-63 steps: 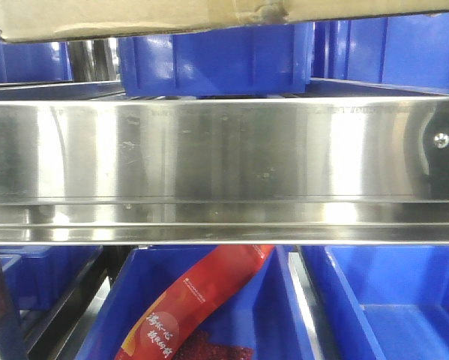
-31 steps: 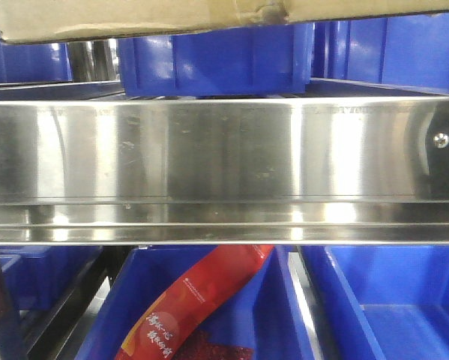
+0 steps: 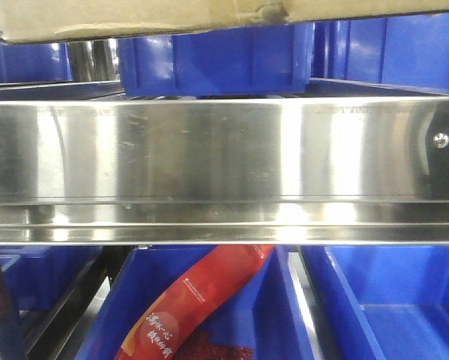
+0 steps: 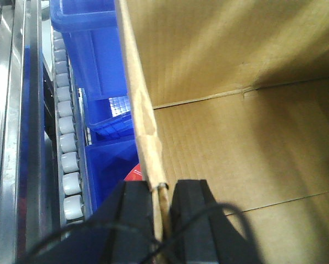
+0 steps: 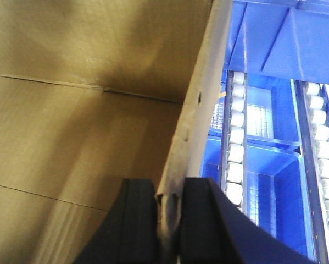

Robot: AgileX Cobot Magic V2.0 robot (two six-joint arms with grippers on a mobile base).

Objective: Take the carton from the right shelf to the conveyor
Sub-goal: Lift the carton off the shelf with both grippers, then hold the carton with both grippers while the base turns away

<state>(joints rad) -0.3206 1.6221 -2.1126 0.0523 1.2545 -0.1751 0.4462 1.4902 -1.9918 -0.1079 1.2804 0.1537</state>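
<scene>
The brown cardboard carton (image 3: 149, 19) hangs at the top of the front view, its underside just above the shiny steel front rail of the shelf (image 3: 224, 150). In the left wrist view my left gripper (image 4: 161, 192) is shut on the carton's left wall (image 4: 145, 121), with the open inside of the carton (image 4: 241, 126) to the right. In the right wrist view my right gripper (image 5: 168, 201) is shut on the carton's right wall (image 5: 200, 104), with the inside of the carton (image 5: 76, 110) to the left. The conveyor is out of view.
Blue plastic bins (image 3: 217, 60) stand on the shelf behind the carton. On the lower level are more blue bins (image 3: 389, 300), one holding a red packet (image 3: 194, 300). White roller tracks (image 4: 68, 148) run beside the carton, also in the right wrist view (image 5: 235, 143).
The carton has hardly moved in the front view. Nothing else has visibly moved.
</scene>
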